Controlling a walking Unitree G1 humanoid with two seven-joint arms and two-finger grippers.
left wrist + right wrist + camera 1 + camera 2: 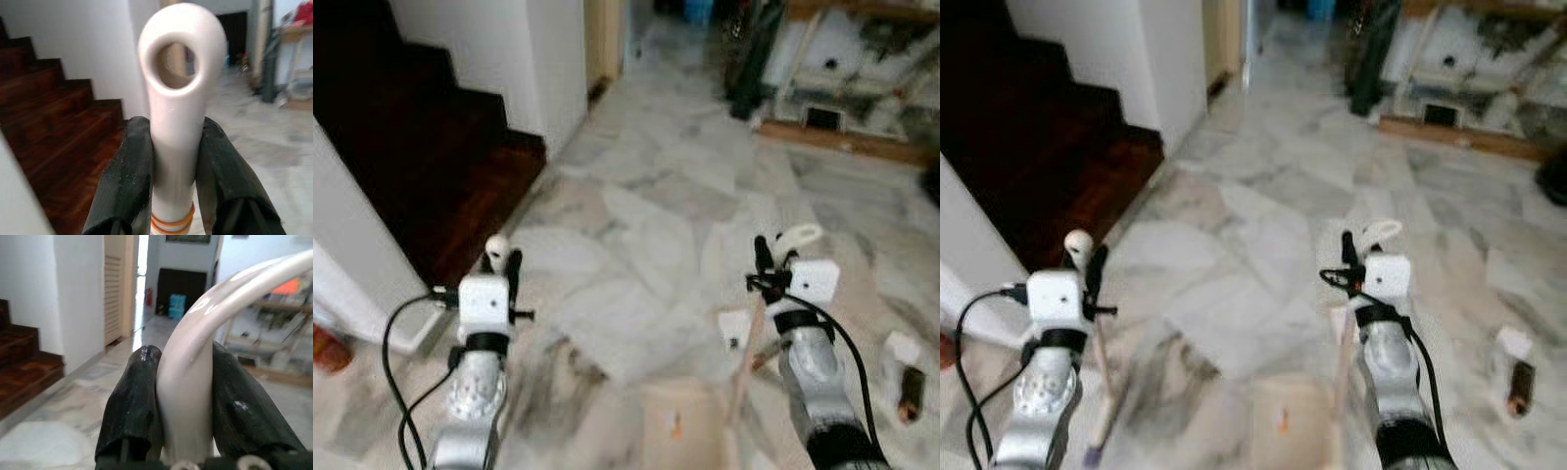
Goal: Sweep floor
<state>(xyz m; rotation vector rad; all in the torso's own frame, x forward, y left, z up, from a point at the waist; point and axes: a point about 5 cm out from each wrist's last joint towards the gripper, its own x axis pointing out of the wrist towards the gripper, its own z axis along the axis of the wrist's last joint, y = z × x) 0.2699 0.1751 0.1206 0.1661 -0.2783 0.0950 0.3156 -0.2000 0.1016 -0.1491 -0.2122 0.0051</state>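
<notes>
My left gripper [502, 258] is shut on the white, eye-holed top of a broom handle [181, 98], whose black fingers [129, 171] press on both sides. The broom's wooden stick [1111, 392] runs down to the marble floor [646, 225]. My right gripper [770, 257] is shut on the white looped handle [800, 235] of a dustpan; that loop [195, 347] sits between its fingers. The dustpan's stick [1342, 362] slants down to a beige pan [675, 421] on the floor between my arms.
Dark wooden stairs [431, 147] rise at the left beside a white wall corner [543, 69]. A low wooden shelf [842, 137] and a dark bag [749, 69] stand at the back right. Small litter [906, 377] lies at the right, a white scrap [736, 328] near the stick.
</notes>
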